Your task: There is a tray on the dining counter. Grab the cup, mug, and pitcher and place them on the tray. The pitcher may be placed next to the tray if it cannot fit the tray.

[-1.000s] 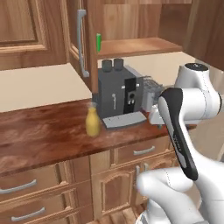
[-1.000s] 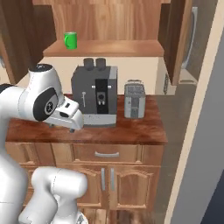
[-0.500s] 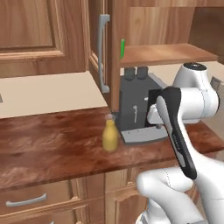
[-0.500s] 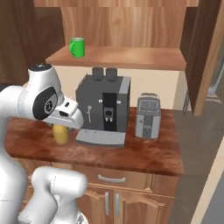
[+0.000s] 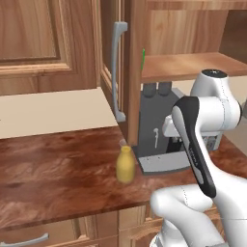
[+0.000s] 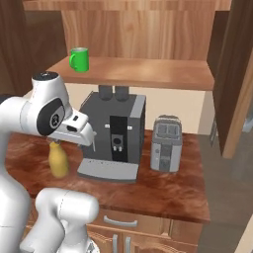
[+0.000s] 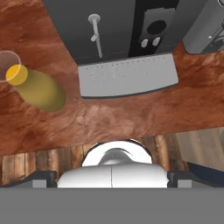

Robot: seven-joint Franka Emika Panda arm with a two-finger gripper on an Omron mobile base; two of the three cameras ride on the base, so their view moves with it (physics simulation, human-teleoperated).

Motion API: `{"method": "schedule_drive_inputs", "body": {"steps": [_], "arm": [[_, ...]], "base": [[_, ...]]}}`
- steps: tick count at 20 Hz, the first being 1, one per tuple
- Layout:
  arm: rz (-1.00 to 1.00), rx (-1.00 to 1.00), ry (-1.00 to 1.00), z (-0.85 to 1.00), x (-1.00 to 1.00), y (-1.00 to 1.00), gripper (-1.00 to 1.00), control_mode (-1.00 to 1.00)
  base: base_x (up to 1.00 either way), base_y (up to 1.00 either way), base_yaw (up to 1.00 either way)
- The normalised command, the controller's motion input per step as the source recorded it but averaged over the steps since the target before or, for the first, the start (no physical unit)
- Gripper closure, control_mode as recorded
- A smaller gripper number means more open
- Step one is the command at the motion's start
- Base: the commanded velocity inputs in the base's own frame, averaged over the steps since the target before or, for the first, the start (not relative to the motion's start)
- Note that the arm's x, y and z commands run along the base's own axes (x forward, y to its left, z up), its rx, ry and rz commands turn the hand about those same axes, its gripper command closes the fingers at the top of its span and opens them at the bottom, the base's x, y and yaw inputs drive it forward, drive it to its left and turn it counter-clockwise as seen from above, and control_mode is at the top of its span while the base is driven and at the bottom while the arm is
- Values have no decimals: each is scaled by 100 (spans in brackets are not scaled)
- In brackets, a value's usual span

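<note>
The mustard-yellow pitcher [image 5: 125, 164] stands upright on the wood counter, just left of the coffee machine; it also shows as the pitcher [image 6: 58, 161] and, from above, the pitcher [image 7: 38, 90]. The green mug [image 6: 79, 59] sits on the shelf above the machine, its handle to the left; a cabinet post hides all but a sliver of the mug [image 5: 143, 55]. My gripper [image 7: 112, 178] hangs open and empty above the counter's front edge, right of the pitcher and well apart from it. The tray, the cup and the dining counter are out of view.
A dark grey coffee machine [image 6: 114, 133] with a pale drip tray [image 7: 128, 74] stands mid-counter, and a grey toaster [image 6: 166, 144] is right of it. Cabinet doors with a long grey handle [image 5: 116, 72] rise to the left. The counter's right end drops off by an open door [image 6: 236, 74].
The whole picture has shifted: the base has driven, so the views now sit closer to the coffee machine and pitcher. The gripper stays open and empty.
</note>
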Motion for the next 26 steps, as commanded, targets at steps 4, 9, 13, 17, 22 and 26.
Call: {"method": "schedule_drive_inputs", "body": {"steps": [4, 9, 13, 17, 22, 26], "arm": [[0, 0, 0, 0, 0, 0, -100, 100], [0, 0, 0, 0, 0, 0, -100, 100], [0, 0, 0, 0, 0, 0, -100, 100], [0, 0, 0, 0, 0, 0, -100, 100], [0, 0, 0, 1, 3, 0, -100, -100], [0, 1, -15, 35, 0, 0, -100, -100]], "base": [[66, -19, 6], [40, -10, 2], [0, 0, 0], [0, 0, 0], [0, 0, 0], [0, 0, 0]]}}
